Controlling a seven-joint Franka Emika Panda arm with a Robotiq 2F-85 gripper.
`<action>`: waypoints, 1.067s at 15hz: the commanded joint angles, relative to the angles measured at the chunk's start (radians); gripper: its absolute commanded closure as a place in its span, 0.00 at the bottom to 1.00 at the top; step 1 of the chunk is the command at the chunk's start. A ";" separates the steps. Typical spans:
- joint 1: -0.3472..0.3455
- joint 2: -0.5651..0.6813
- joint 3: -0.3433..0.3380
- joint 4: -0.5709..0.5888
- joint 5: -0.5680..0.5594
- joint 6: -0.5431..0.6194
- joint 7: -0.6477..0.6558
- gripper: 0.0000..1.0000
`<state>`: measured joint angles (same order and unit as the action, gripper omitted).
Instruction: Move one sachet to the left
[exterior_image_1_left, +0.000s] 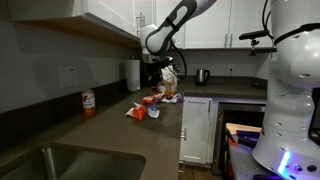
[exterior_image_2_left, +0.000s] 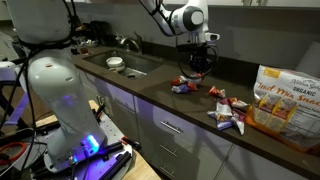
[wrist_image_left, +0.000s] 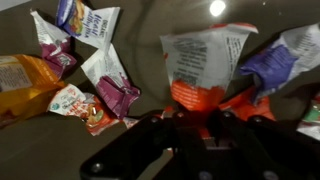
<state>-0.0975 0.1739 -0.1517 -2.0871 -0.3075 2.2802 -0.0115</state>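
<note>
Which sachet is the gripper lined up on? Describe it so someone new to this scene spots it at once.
On the dark countertop, find the gripper in the wrist view. The white-topped sachet directly in front of it is the one. It has a white printed top over an orange lower end, unlike the purple sachet beside it.

Dark counter (exterior_image_2_left: 150, 92), sachets scattered in loose groups.
Sink (exterior_image_1_left: 60, 160) set into one end of the counter. A group of sachets (exterior_image_2_left: 228, 112) lies flat and overlapping just beside a big printed bag (exterior_image_2_left: 283, 95) that stands upright; a smaller group (exterior_image_2_left: 181, 86) lies apart from it, toward the sink. Wrist view: several crumpled sachets (wrist_image_left: 112, 85) on the bare dark top, some touching, next to an orange pack (wrist_image_left: 25, 85). Red-and-white bottle (exterior_image_1_left: 88, 102) stands upright near the wall, well apart from the sachets. Kettle (exterior_image_1_left: 202, 75) at the far end.
</note>
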 joint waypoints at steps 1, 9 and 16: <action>0.009 -0.085 0.052 -0.055 0.129 -0.050 -0.031 0.95; 0.039 -0.136 0.132 -0.166 0.496 0.049 -0.109 0.95; 0.055 -0.122 0.159 -0.229 0.663 0.214 -0.168 0.47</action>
<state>-0.0463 0.0690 0.0059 -2.2789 0.3082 2.4427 -0.1391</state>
